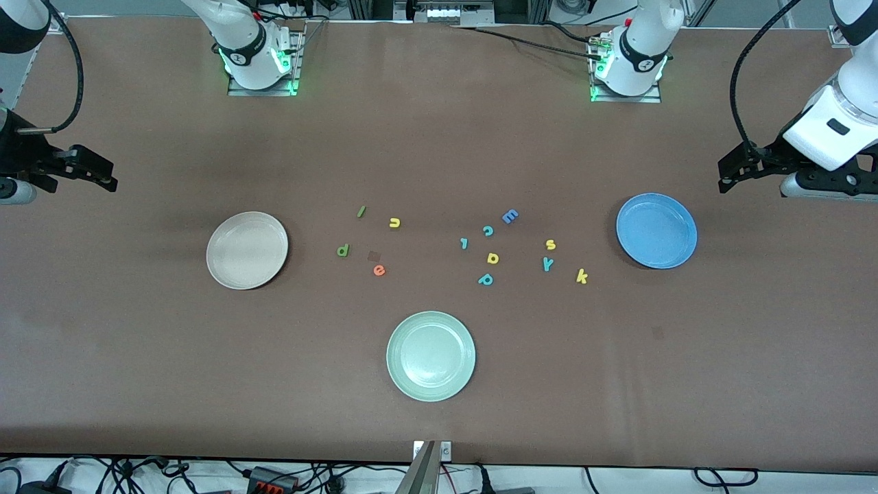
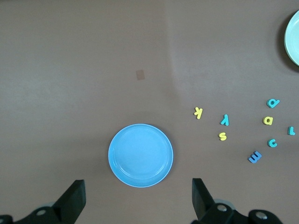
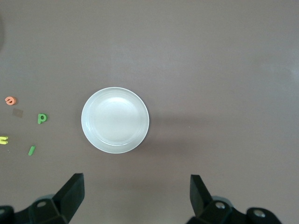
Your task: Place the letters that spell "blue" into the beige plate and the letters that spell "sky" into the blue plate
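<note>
On a brown tabletop (image 1: 137, 384) sit three round plates and a loose scatter of tiny foam letters; nothing has been sorted yet, so the task looks to be at its very start.

The beige plate (image 1: 247, 250) lies toward the right arm's end of the tabletop, and it is bare. The blue plate (image 1: 656, 230) lies toward the left arm's end, also bare. A pale green plate (image 1: 431, 355) sits nearest the front camera, between the two, and has no part in the task.

The letters for "blue" lie between the beige plate and the middle of the scatter: a dark green b (image 1: 343, 250), a thin green bar l (image 1: 361, 211), a yellow u (image 1: 394, 222) and an orange e (image 1: 378, 270). The letters for "sky" lie near the blue plate: a yellow s (image 1: 550, 244), a teal y (image 1: 547, 263) and a yellow k (image 1: 582, 276). Between the two groups are letters to leave alone: a blue capital E (image 1: 509, 216), a teal c (image 1: 488, 230), a yellow a (image 1: 492, 258), a teal p (image 1: 485, 279) and one more small teal letter (image 1: 464, 243).

The right hand (image 1: 92, 171) hangs at the right arm's end of the tabletop, fingers spread wide and holding nothing. The left hand (image 1: 737, 168) hangs at the left arm's end, near the blue plate, also spread wide and holding nothing.

Judging from this, the next move is a first pick: a hand must travel to a letter, come down over it and close gently. The letters are small and flat, so the pinch needs careful centring.
</note>
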Controlling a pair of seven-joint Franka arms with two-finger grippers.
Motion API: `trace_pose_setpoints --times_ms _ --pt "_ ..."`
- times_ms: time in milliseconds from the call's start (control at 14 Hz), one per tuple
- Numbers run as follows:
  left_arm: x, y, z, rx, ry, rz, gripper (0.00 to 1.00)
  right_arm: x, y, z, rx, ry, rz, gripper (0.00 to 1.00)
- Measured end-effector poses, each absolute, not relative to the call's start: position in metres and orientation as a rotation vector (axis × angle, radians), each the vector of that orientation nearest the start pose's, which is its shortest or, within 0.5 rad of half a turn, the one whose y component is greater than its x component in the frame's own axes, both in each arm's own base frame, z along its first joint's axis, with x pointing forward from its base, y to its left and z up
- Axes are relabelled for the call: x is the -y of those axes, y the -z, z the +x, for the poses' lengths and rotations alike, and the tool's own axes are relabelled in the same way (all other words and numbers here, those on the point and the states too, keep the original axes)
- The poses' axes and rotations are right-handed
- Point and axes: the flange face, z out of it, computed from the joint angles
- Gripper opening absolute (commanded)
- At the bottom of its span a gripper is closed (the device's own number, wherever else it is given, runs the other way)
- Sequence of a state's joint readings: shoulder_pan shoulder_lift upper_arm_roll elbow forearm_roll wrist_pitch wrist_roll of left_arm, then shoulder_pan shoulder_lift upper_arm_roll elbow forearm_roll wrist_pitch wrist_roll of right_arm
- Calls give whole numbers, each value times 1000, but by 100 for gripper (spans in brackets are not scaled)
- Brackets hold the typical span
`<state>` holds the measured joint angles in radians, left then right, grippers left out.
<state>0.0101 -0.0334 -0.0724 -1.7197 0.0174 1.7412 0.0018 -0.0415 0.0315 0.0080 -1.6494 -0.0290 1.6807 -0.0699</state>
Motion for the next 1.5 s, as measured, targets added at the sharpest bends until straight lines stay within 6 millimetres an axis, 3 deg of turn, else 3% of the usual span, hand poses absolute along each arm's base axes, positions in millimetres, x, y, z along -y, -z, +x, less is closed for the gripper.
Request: trace_pose_setpoints --times_ms 1218,1361,1504 --pt "34 -590 553 -52 51 -3123 100 24 -575 568 58 -49 -3168 100" --pt "34 -590 553 -51 50 -3123 100 24 -560 572 59 -99 -3165 100" --pt "34 -590 553 -51 49 -3123 100 22 -528 581 65 -188 -3158 100"
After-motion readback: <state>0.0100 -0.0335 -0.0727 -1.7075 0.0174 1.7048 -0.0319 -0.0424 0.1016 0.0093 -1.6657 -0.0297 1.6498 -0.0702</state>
